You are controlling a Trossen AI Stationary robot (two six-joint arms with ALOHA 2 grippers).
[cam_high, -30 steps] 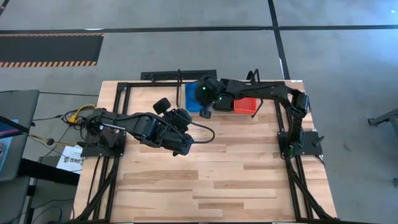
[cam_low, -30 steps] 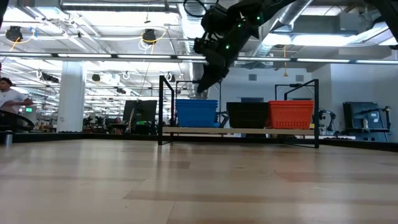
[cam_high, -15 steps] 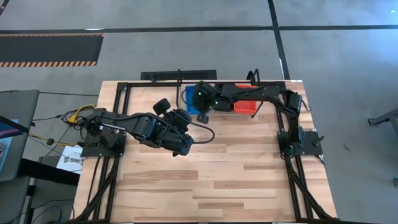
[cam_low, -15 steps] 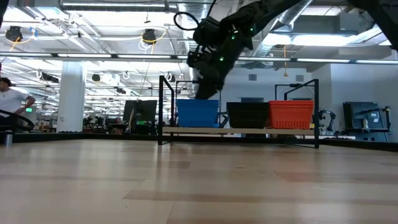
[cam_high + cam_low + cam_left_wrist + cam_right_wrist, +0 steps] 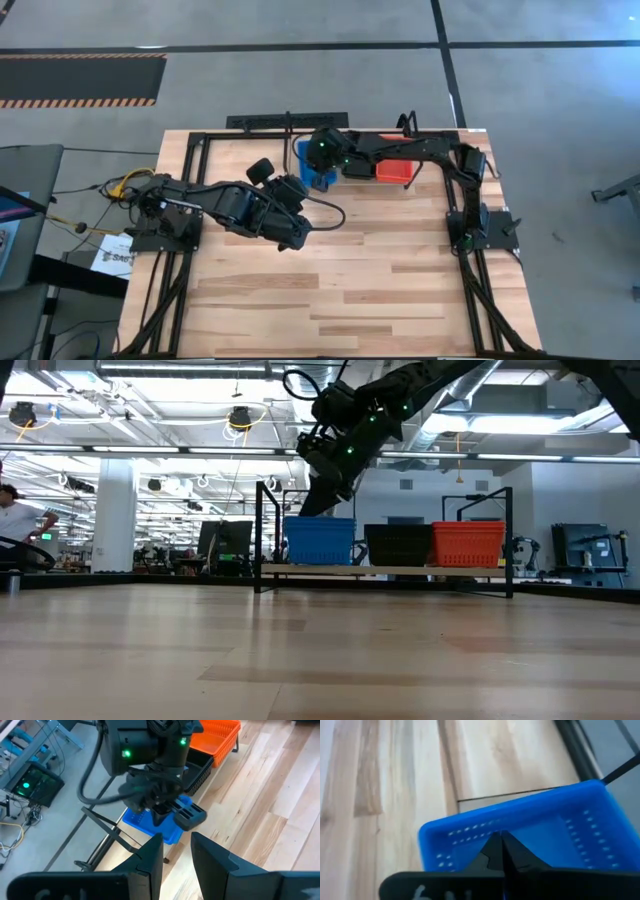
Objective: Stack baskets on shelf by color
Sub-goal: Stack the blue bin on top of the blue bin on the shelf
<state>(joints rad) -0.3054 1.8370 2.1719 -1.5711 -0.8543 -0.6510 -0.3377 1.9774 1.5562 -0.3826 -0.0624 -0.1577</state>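
Right gripper (image 5: 312, 500) poised directly above the blue basket stack (image 5: 319, 541) at the left end of the shelf (image 5: 385, 571), fingers pressed together, gripping nothing. Basket straight below, long axis running across the shelf. Black (image 5: 398, 544) and red-orange (image 5: 468, 543) stacks alongside rightward. Left gripper (image 5: 177, 857) parked nearer above the tabletop (image 5: 380, 280), fingers slightly parted, empty.

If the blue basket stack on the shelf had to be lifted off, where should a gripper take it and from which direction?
Grip the blue basket stack by its open top rim, likely the short wall facing the table, coming from above. It sits upright on the shelf with the black baskets close beside it, so that side looks blocked. The right gripper hovers above it, fingers together.
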